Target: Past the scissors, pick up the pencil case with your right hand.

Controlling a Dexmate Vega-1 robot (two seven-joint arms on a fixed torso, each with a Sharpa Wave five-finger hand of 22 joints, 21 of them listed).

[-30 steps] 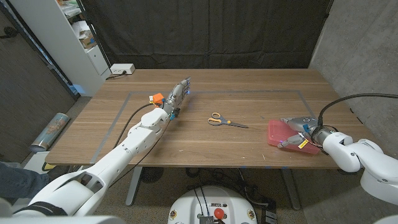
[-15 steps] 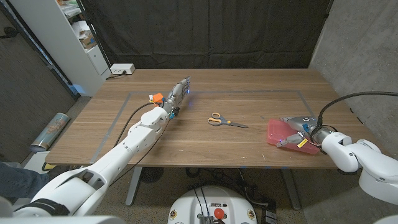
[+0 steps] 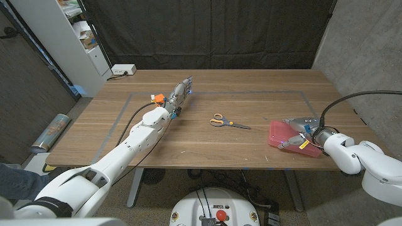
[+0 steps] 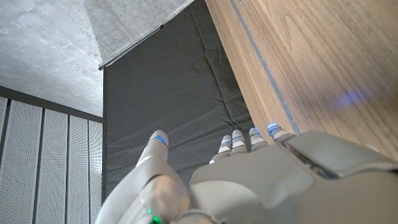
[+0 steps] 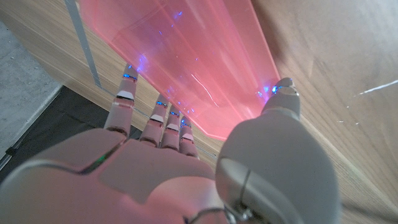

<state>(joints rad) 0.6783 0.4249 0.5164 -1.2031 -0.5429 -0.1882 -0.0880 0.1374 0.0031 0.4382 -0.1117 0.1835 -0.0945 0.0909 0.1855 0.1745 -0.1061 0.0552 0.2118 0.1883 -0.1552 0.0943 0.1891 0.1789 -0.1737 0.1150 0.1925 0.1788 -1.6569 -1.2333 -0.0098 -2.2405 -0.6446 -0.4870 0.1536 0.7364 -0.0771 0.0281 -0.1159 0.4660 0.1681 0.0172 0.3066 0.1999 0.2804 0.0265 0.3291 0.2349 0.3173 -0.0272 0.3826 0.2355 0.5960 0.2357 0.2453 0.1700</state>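
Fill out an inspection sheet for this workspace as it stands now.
Surface: wooden table, taped rectangle outline.
Job's things: pink pencil case at the table's right; scissors lie mid-table, closed, apart from it.
Left arm: small orange item mounted at the wrist.
Hands: right hand over the pencil case, fingers spread across it, grip not confirmed; left hand extended above the table, holds nothing.
Cables: black cable loops to the right wrist.
Surroundings: black curtain, white shelf, power strip.

The robot's right hand [image 5: 186, 168] reaches over a translucent pink pencil case [image 5: 199, 56] lying on the wooden desk [image 5: 336, 68], fingers [image 5: 124, 99] spread, thumb at its edge.
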